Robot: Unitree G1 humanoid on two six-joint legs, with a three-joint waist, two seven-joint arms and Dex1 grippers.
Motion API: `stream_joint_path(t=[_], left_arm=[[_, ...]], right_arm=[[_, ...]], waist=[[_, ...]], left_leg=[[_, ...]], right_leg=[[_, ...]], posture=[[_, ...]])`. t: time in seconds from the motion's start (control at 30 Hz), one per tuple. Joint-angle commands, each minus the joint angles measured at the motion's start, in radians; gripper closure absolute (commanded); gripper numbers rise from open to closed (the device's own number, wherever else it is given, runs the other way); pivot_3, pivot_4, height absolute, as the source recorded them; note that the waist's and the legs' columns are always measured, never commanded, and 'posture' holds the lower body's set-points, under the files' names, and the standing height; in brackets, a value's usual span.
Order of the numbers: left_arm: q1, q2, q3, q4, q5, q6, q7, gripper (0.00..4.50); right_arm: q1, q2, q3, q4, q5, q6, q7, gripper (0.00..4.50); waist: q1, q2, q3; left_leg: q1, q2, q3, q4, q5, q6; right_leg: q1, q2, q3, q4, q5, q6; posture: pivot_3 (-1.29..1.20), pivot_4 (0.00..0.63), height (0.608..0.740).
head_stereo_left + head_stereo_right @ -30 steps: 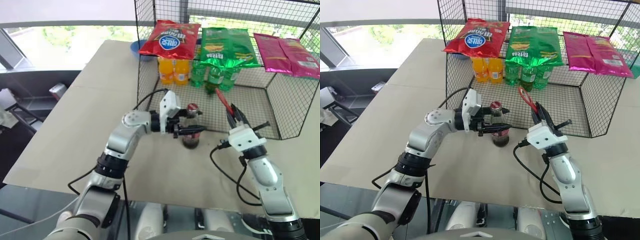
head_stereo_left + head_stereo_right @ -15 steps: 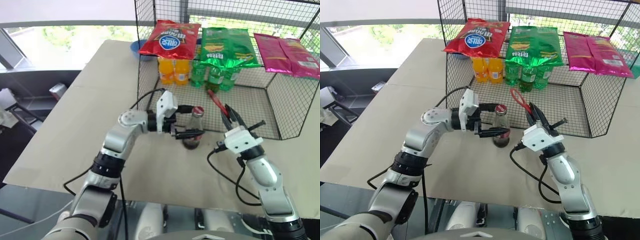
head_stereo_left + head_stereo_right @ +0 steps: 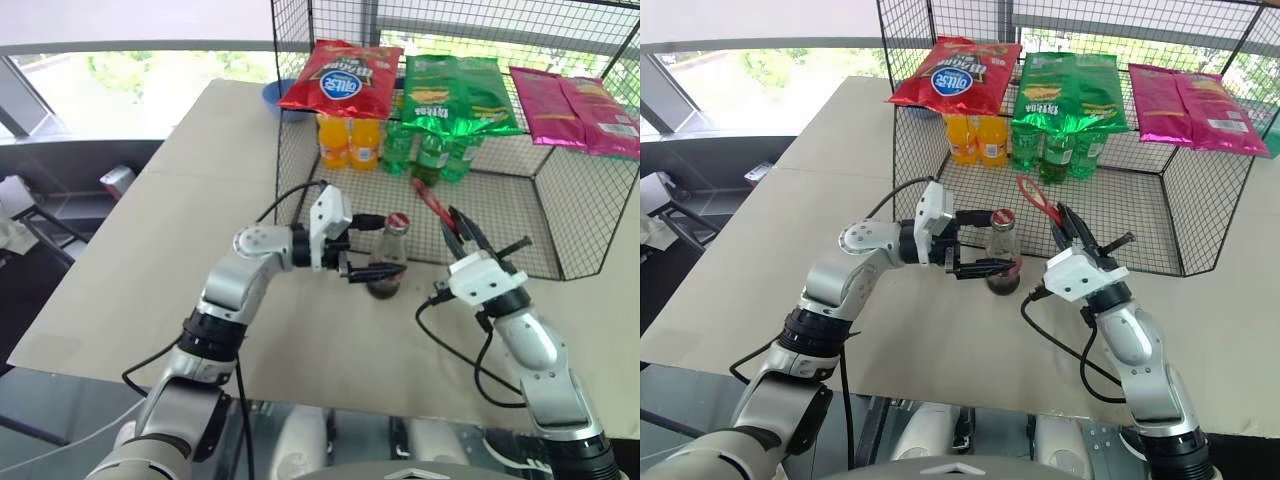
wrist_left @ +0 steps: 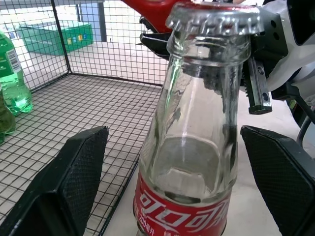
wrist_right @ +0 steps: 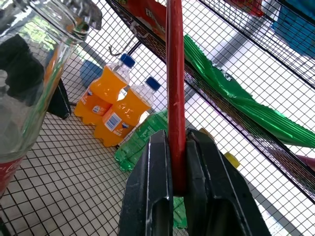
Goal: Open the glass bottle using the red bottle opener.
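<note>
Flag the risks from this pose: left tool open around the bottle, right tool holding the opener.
1. The left tool stands open, its fingers apart from the glass bottle on either side. Prying the cap now would likely tip or slide the unsteadied bottle.
2. The right tool pinches the red bottle opener at one thin end; under prying load it may twist or slip.
3. The wire rack stands close behind; a swing of the opener could snag its mesh.

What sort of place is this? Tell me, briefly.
Likely a mock shop display by a window: a wire rack on a table, chip bags on top, soda bottles inside.
</note>
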Motion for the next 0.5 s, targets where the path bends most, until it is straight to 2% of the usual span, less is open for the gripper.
stream_joint_path(t=[0.03,0.33,0.5], left_arm=[[-0.011,0.001,0.007,-0.050,-0.020,-0.001,-0.011,0.85],[-0.011,0.000,0.009,-0.050,-0.022,0.006,-0.020,0.85],[-0.010,-0.002,0.010,-0.051,-0.021,0.006,-0.020,2.37]], right_arm=[[0.003,-0.001,-0.001,-0.048,0.006,-0.025,0.000,4.50],[0.003,0.001,-0.003,-0.050,0.009,-0.027,0.003,4.50],[0.003,-0.004,-0.003,-0.056,0.007,-0.027,0.009,4.50]], waist=[[0.000,0.000,0.000],[0.000,0.000,0.000],[0.000,0.000,0.000]], left_leg=[[0.000,0.000,0.000,0.000,0.000,0.000],[0.000,0.000,0.000,0.000,0.000,0.000],[0.000,0.000,0.000,0.000,0.000,0.000]], right_leg=[[0.000,0.000,0.000,0.000,0.000,0.000],[0.000,0.000,0.000,0.000,0.000,0.000],[0.000,0.000,0.000,0.000,0.000,0.000]], posture=[[0.00,0.150,0.740],[0.00,0.150,0.740],[0.00,0.150,0.740]])
